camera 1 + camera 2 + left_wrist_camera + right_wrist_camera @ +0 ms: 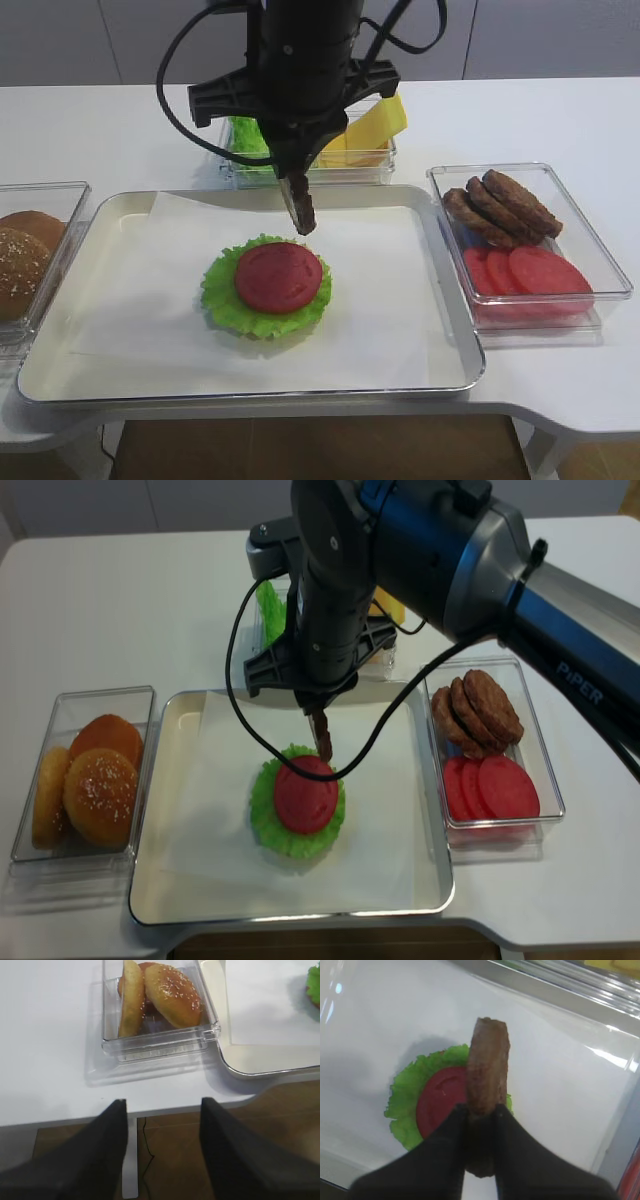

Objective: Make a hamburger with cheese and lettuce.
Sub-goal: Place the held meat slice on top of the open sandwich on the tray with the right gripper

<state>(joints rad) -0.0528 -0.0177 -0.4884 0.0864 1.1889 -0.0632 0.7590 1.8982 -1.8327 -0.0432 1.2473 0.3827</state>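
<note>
The right gripper (pixel 480 1110) has its jaws clenched on a brown patty (pixel 487 1067) held on edge, at frame centre in the wrist view, just above the hamburger (pixel 266 285): lettuce (pixel 222 295) under a tomato slice (pixel 279 277), mid-tray (pixel 455 330). The patty-placing step appears in hand; next it likely needs lowering flat, then releasing. The cheese (pixel 375 125) waits upper centre. The left gripper (pixel 162 1125) hangs released off the desk (pixel 50 1035) edge.

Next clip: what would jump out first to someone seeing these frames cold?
The big black right end effector hangs over the middle of the tray, shut on a brown patty held on edge. Directly below, on white paper, lies a red tomato slice on frilly green lettuce. Clear bins flank the tray: buns left, patties and tomato slices right.
</note>
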